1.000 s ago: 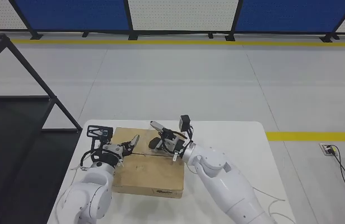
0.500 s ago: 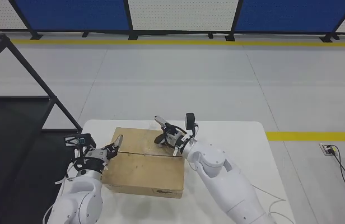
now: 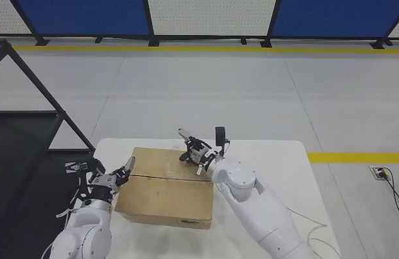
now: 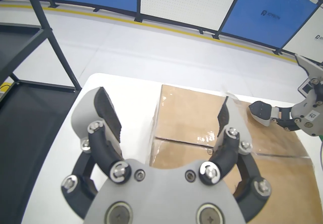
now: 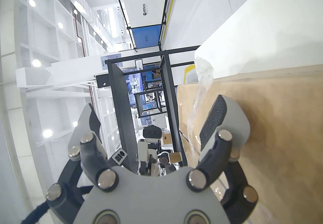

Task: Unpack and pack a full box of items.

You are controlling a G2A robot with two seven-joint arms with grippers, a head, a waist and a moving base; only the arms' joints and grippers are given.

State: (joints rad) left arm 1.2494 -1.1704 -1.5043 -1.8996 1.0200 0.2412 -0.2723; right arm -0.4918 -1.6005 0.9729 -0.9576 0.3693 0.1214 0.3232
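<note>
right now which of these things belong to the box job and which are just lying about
Job: cardboard box, loose clear tape on it, left gripper and right gripper, both open.
Lying about: black rack beside the table, blue and white panels behind.

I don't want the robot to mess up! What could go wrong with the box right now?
The loose clear tape strip sticking up by the right gripper could stick to its pad. The left gripper, open at the side edge of the cardboard box, might shove the box across the white table instead of opening a flap.
</note>
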